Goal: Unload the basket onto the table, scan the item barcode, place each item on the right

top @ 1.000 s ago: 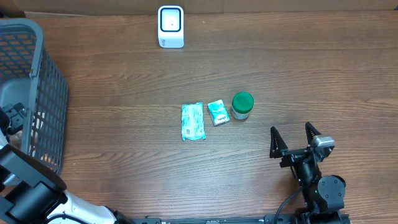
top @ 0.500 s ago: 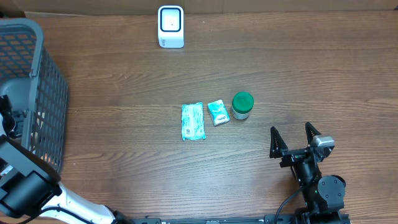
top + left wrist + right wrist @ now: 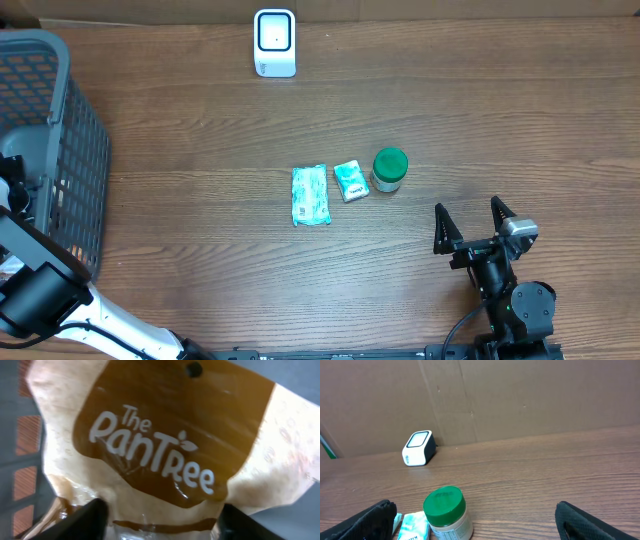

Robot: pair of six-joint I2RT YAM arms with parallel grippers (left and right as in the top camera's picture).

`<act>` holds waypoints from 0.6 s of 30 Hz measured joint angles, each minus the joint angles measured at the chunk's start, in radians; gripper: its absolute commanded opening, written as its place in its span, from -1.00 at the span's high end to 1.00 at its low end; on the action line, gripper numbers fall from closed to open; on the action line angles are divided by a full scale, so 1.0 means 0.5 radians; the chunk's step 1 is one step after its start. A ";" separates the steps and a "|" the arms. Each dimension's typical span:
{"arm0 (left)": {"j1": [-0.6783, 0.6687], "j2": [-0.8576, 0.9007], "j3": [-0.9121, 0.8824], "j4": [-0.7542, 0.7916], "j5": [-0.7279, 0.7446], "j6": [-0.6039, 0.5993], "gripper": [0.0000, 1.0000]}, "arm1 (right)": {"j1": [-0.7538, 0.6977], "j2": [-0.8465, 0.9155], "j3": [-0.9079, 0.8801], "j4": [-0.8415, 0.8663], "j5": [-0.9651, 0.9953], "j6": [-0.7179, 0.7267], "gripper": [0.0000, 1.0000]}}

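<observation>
Brown-and-cream pouch [image 3: 150, 460] marked "The RanTree" lies inside the grey basket [image 3: 60, 120] at the tabletop's left edge, framed by the two fingers of the left claw [image 3: 160, 520]; whether they are clamped on it or merely beside it cannot be told. Near the tabletop's front edge, the right claw [image 3: 470, 225] stands with fingers spread wide, facing a green-lidded jar [image 3: 390, 168] and two teal packets [image 3: 310, 195] at the tabletop's middle, with the white scanner [image 3: 274, 42] at the far edge.

Pouch [image 3: 150, 460] edges cropped, basket [image 3: 80, 130] cut off
</observation>
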 measured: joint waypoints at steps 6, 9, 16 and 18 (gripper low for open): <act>0.002 0.003 0.021 0.024 -0.047 -0.034 0.38 | 0.000 0.000 0.000 0.000 0.001 -0.001 -1.00; 0.002 0.004 0.021 0.021 -0.056 -0.056 0.44 | 0.001 0.000 0.000 -0.001 0.000 -0.001 -1.00; 0.002 0.015 0.089 -0.089 -0.030 -0.113 0.56 | 0.001 0.000 0.000 -0.001 0.001 -0.001 -1.00; -0.002 0.023 0.141 -0.155 0.006 -0.146 0.58 | 0.000 0.000 0.000 -0.001 0.001 -0.001 -1.00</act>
